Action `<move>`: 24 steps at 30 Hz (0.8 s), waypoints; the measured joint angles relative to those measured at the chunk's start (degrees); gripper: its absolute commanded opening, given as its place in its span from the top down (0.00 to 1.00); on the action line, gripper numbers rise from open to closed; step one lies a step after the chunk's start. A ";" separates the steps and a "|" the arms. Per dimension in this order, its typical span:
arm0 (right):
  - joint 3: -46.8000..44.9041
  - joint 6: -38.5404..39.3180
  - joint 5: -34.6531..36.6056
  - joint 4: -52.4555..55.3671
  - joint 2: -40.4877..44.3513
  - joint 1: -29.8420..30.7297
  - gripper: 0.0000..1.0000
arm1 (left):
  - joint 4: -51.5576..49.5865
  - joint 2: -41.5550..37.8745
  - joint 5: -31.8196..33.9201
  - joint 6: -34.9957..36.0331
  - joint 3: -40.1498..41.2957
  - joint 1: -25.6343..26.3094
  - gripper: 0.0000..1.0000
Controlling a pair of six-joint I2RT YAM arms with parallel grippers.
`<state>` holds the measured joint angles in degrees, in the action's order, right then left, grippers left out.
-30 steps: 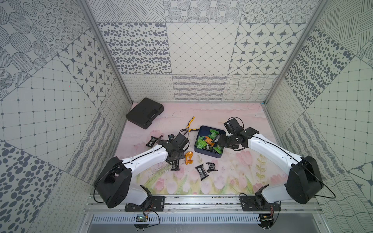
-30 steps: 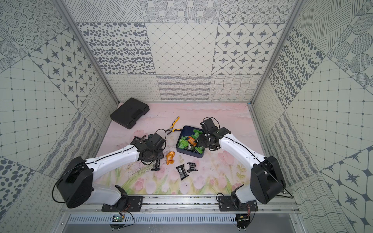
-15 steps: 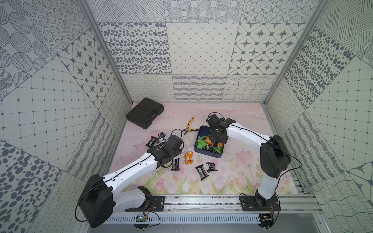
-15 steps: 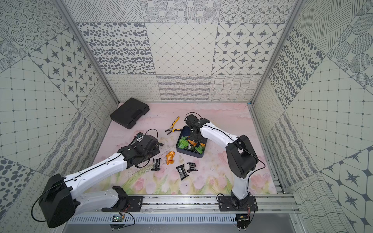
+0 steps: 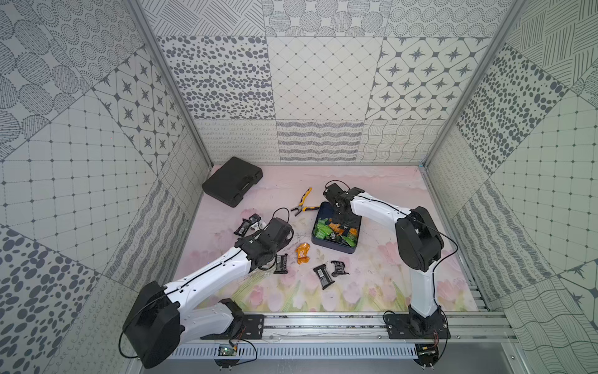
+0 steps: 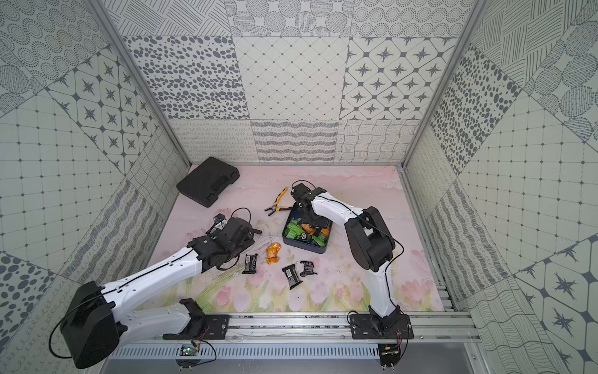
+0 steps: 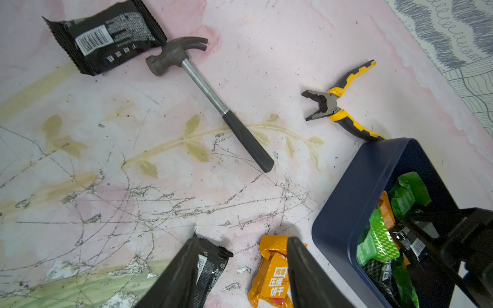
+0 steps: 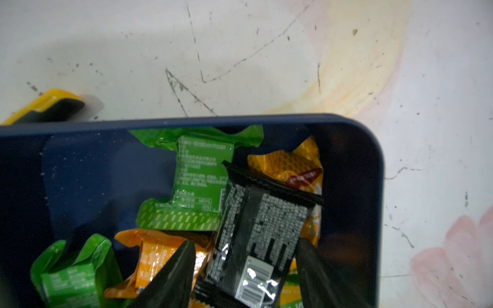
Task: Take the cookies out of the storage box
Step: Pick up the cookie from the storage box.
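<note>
The navy storage box (image 5: 333, 250) (image 6: 304, 248) sits right of the table's middle with several green, orange and black cookies (image 5: 323, 230) inside. My right gripper (image 8: 246, 256) (image 5: 342, 220) hangs low inside the box, open, its fingers either side of a black packet (image 8: 262, 226) with gaps on both sides. My left gripper (image 7: 240, 266) is open well above the table, left of the box. One finger covers part of a black packet (image 7: 210, 266) and the other stands beside an orange packet (image 7: 272, 277) (image 5: 303, 253); neither is gripped.
More black packets lie on the mat (image 5: 281, 263) (image 5: 323, 276) (image 5: 339, 268) (image 5: 242, 226). Yellow-and-black pliers (image 5: 304, 205) touch the box's far-left corner. A hammer (image 7: 208, 93) lies ahead of the left gripper. A black case (image 5: 232, 181) sits at the back left.
The right arm swung from the box's right side over to its far side and lowered in, its jaws widening slightly. The left arm's elbow dropped back while its gripper stayed near the orange packet.
</note>
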<state>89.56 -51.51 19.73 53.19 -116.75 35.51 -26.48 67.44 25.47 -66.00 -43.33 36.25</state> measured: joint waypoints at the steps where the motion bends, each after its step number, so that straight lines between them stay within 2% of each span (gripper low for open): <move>1: 0.26 -0.11 0.15 0.13 -0.33 -0.15 0.35 | 0.13 0.04 0.20 0.00 0.00 -0.07 0.44; 10: 2.97 -0.20 0.61 0.59 -3.43 -1.16 0.40 | 0.63 1.05 0.63 0.09 -0.20 -0.92 0.44; 24: 3.61 -0.17 0.24 0.66 -3.85 -1.46 0.54 | 1.86 2.29 0.66 0.74 -1.38 -1.68 0.46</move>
<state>93.17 -51.68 19.97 53.84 -120.60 34.04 -24.62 69.73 26.13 -65.25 -44.71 34.57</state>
